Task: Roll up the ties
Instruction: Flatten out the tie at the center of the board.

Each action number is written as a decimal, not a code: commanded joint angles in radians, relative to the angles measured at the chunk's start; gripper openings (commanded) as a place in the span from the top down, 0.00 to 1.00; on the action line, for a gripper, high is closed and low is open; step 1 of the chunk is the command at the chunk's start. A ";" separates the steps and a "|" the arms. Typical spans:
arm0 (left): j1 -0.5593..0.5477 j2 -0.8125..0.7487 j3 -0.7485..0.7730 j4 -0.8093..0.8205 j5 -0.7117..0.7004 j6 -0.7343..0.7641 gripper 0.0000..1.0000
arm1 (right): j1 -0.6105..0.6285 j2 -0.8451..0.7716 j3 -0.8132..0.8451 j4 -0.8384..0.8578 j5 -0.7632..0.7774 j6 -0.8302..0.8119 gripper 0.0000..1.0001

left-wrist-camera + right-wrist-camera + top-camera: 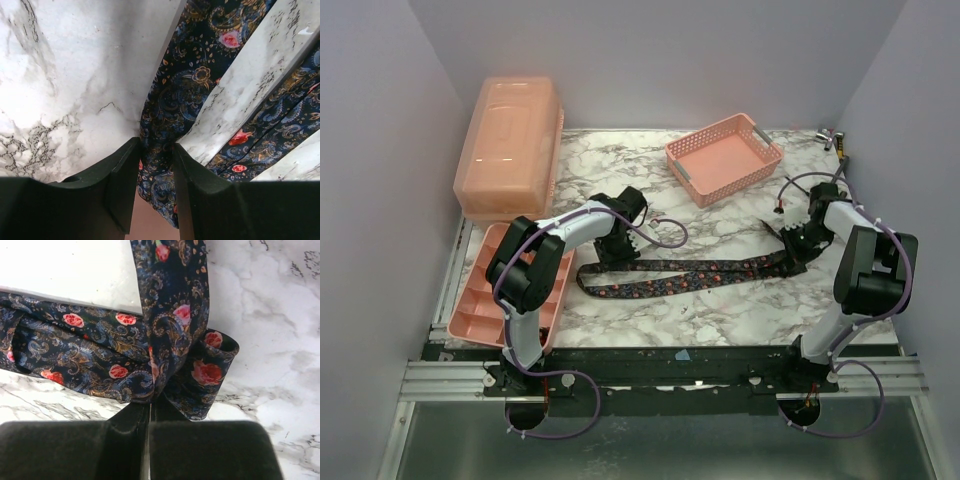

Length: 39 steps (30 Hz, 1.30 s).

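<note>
— Right gripper (150, 412) first, since its wrist camera sits almost on it; what are the black fingers (210, 450) doing?

— Clenched, pad against pad with only a hairline between them; a fold of the tie (100, 355) runs into that line, so the pincer is grasping the tie; just right of the tips the cloth curls into one small loop.

— And the left gripper (156, 155)?

— Its fingers stand a little apart; dark flowered cloth fills the gap and touches both; whether they pinch it or merely straddle it, I cannot tell.

— Where does the tie lie?

— On the marble table (720, 310), one long strip running left to right across the middle; the left end is at the left gripper, just beside the pink compartment tray (480, 305) at the left edge; there the strip doubles back, two bands side by side with marble between them; the right end is at the right gripper, slightly farther back; apart from that loop it is not yet rolled.

— What else is on the table?

— A pink basket (724, 158) far and right of centre, well apart from the tie; a pink lidded box (510, 145) at far left, beyond the tray; a lilac cable (670, 232) arcs off the left wrist.
</note>
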<state>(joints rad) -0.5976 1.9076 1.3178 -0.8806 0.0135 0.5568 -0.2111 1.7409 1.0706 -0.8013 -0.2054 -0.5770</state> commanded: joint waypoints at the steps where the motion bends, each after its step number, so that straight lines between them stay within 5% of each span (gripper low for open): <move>1: 0.007 -0.011 0.008 -0.013 -0.006 0.009 0.63 | -0.009 0.011 0.030 -0.036 0.026 0.018 0.99; 13: 0.021 0.005 0.040 -0.018 -0.005 0.014 0.63 | -0.075 -0.022 0.157 -0.199 -0.103 -0.042 0.99; 14: 0.021 0.006 0.042 -0.020 -0.004 0.011 0.63 | -0.071 -0.024 0.148 -0.200 -0.111 -0.042 0.94; 16: 0.021 0.005 0.044 -0.022 0.002 0.004 0.63 | -0.062 -0.036 0.115 -0.176 -0.109 -0.033 0.62; 18: 0.021 0.007 0.044 -0.024 0.005 0.000 0.63 | -0.044 -0.052 0.078 -0.140 -0.098 -0.024 0.44; 25: 0.021 0.009 0.041 -0.026 0.005 -0.001 0.63 | 0.043 -0.048 -0.039 0.025 -0.002 0.047 0.41; 30: 0.022 0.004 0.034 -0.022 0.002 -0.005 0.63 | 0.057 -0.003 -0.097 0.115 0.073 0.095 0.52; 37: 0.024 -0.001 0.018 -0.012 0.001 -0.005 0.63 | 0.056 -0.016 -0.109 0.103 0.109 0.103 0.99; 39: 0.026 0.004 0.022 -0.013 -0.001 -0.002 0.63 | 0.058 -0.025 -0.079 0.064 0.100 0.104 0.99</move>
<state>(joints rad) -0.5770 1.9079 1.3403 -0.8913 0.0132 0.5564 -0.1581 1.6882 1.0080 -0.7437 -0.1188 -0.4828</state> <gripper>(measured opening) 0.371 0.020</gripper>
